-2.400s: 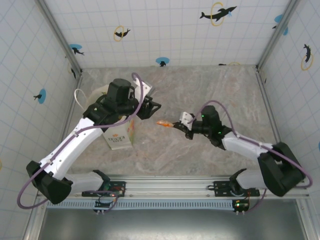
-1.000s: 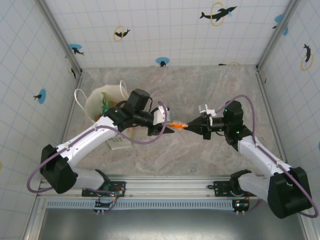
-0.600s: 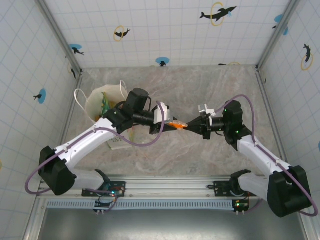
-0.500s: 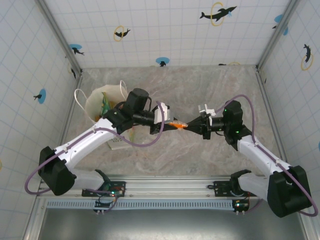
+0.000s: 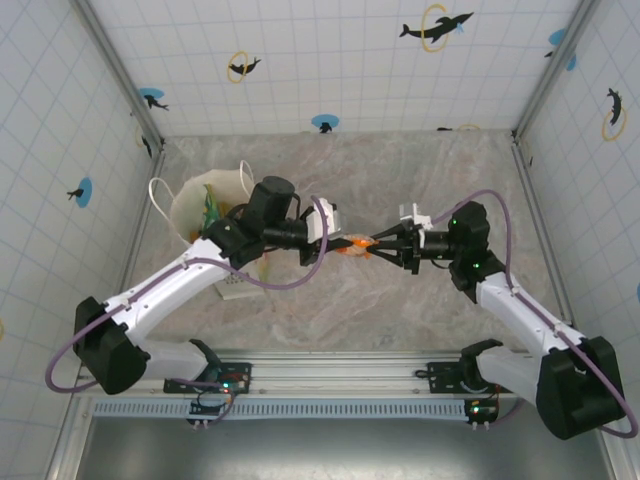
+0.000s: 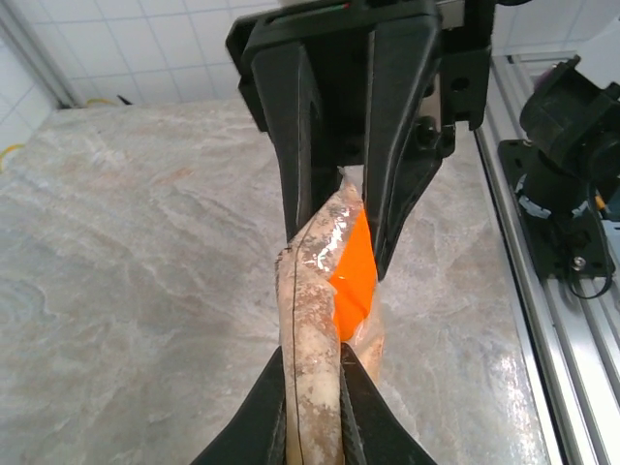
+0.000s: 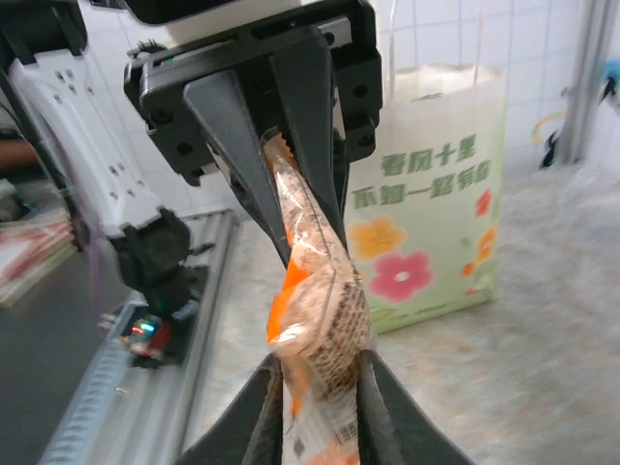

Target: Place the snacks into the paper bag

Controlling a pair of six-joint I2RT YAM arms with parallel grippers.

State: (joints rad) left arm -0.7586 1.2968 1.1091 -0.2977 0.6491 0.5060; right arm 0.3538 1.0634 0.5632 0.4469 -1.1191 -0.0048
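Left gripper [image 6: 312, 378] pinches one orange packet [image 6: 334, 262], right gripper [image 7: 320, 373] gapes around it; one paper bag [image 5: 183, 212] at its nine o'clock, marble table [image 5: 400, 170], tiled walls [image 5: 330, 60].

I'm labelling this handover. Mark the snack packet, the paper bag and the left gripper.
snack packet [image 6: 351, 276], left wrist view, on its orange patch
paper bag [image 7: 436, 194], right wrist view, on its printed front
left gripper [image 5: 343, 243], top external view, midway between its fingertips

The snack packet [image 6: 334, 281] is shown clear, with an orange patch and beige contents. The cream paper bag [image 7: 426, 145] is printed with green lettering and orange and pink flowers.
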